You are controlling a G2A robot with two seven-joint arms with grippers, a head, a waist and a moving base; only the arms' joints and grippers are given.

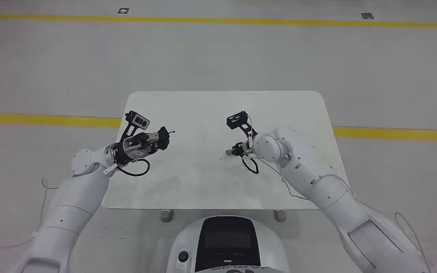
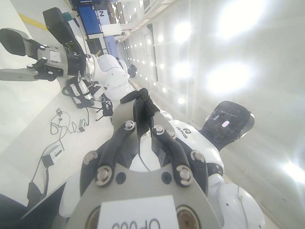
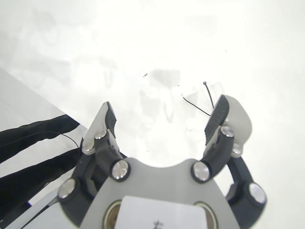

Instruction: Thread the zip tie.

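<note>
Although it is hardly more than a black thread against the white counter [image 3: 119,36], the zip tie [image 3: 208,96] lies flat there in a shallow bend. Its small square head points away from the right claw [image 3: 165,102], and its far part runs behind that claw's ribbed pad [image 3: 216,113], so I cannot tell whether they touch. That claw hangs low over the counter with its jaws spread wide and nothing between them.

I judge the tie to be very light, springy and slick. Lying so flat, it would be hard to pinch and would likely skate aside under a glancing pad. A hold just behind the head looks soundest. For the tail, a grip close to the tip should keep it from buckling.

Well apart, the left claw [image 2: 140,103] is raised above the counter's other side, closed tight on a thin black strap [image 2: 138,148] that trails back between its fingers. This is probably a tie as well, as a small head is visible beyond the fingertips.
</note>
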